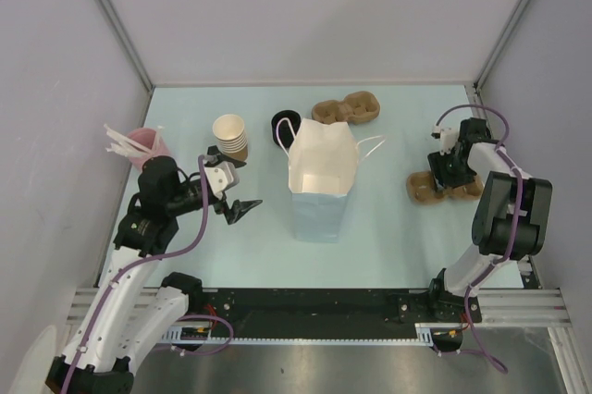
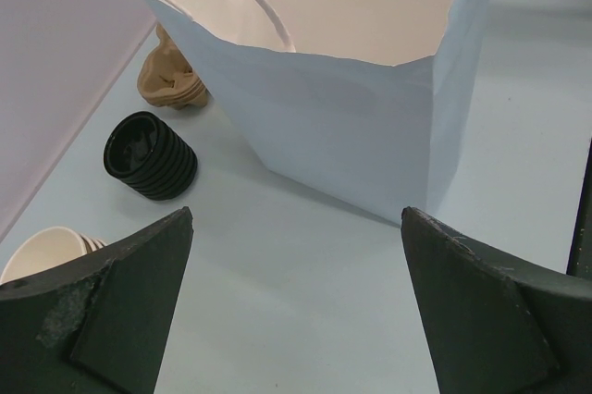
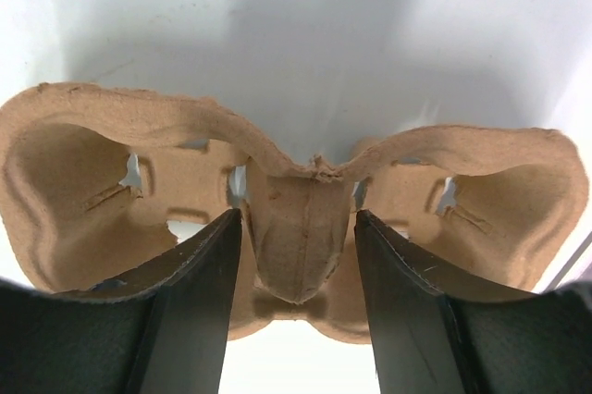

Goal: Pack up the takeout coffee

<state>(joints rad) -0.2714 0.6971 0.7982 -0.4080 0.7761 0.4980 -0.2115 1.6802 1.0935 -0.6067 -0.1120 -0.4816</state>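
The takeout coffee, a single cup on its own, does not show in any view. A white paper bag [image 1: 321, 214] [image 2: 342, 126] stands open in the middle of the table. My left gripper [image 1: 239, 202] [image 2: 296, 214] hovers just left of the bag, open wide with nothing between its fingers. At the right, my right gripper [image 1: 450, 172] [image 3: 299, 214] points down into a brown pulp cup carrier [image 1: 424, 189] [image 3: 92, 190]. Its fingers stand either side of the carrier's centre ridge [image 3: 298, 227], not yet shut on it.
A stack of nested tan cups [image 1: 230, 135] [image 2: 46, 251] and a pink cup of white stirrers [image 1: 143, 144] stand at the left. A stack of black lids [image 1: 285, 124] [image 2: 151, 155] and a second pulp carrier [image 1: 347, 109] [image 2: 169, 80] sit behind the bag. Walls close in left, right and back.
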